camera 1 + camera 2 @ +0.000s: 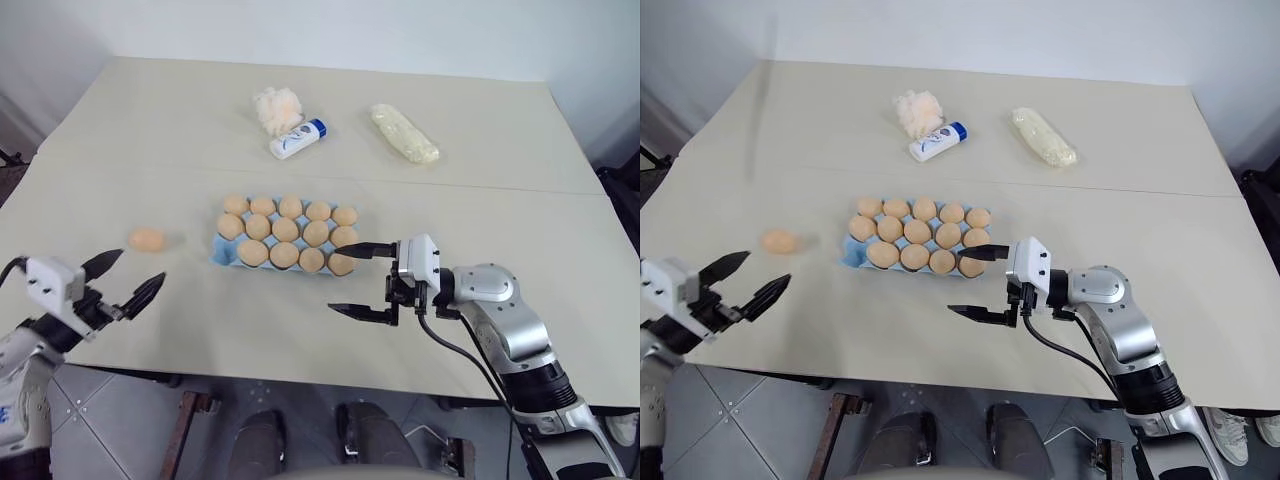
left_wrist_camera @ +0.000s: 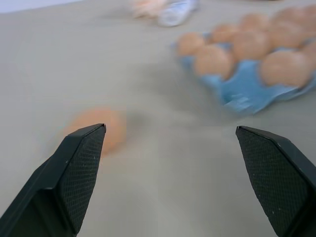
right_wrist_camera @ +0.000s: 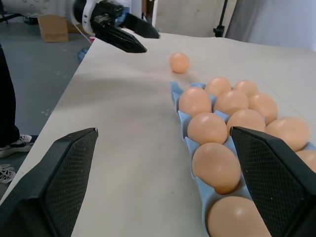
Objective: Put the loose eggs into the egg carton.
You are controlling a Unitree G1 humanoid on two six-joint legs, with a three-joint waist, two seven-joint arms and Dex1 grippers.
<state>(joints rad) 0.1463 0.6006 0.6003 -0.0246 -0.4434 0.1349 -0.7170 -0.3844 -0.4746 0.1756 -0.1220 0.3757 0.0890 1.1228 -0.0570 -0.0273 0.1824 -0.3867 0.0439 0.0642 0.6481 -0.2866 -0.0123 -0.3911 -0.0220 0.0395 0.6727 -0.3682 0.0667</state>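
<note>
One loose egg (image 1: 147, 238), pale peach-tan, lies on the table left of the egg carton (image 1: 222, 256). The light-blue carton holds several eggs, and its near-left corner shows bare blue. My left gripper (image 1: 141, 265) hovers open at the table's near-left edge, a short way in front of the loose egg, nothing between its fingers. In the left wrist view the egg (image 2: 101, 129) sits just past one fingertip. My right gripper (image 1: 340, 278) stands open beside the carton's near-right corner, pointing left, holding nothing. The right wrist view shows the carton (image 3: 183, 123), the egg (image 3: 179, 62) and the left gripper (image 3: 129, 35) beyond.
At the back of the table lie a fluffy cream puff (image 1: 277, 108), a white tube with a blue cap (image 1: 298, 140) and a long lumpy whitish packet (image 1: 404, 133). The table's near edge runs nearer to me than both grippers.
</note>
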